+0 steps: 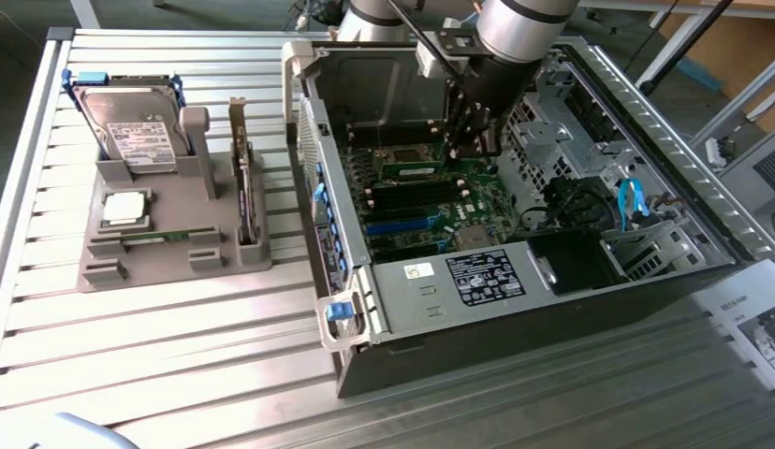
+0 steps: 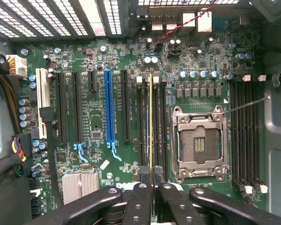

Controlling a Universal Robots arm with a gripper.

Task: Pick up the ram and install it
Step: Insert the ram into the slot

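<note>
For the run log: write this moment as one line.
stage: install | pincer: shut on ram | ram: edge-on, lined up with memory slots beside processor socket | seated: cannot tell

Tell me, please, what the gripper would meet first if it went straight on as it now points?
Probably the black memory slots on the green motherboard: the gripper holds the thin green ram stick edge-on over them; depth unclear.
</note>
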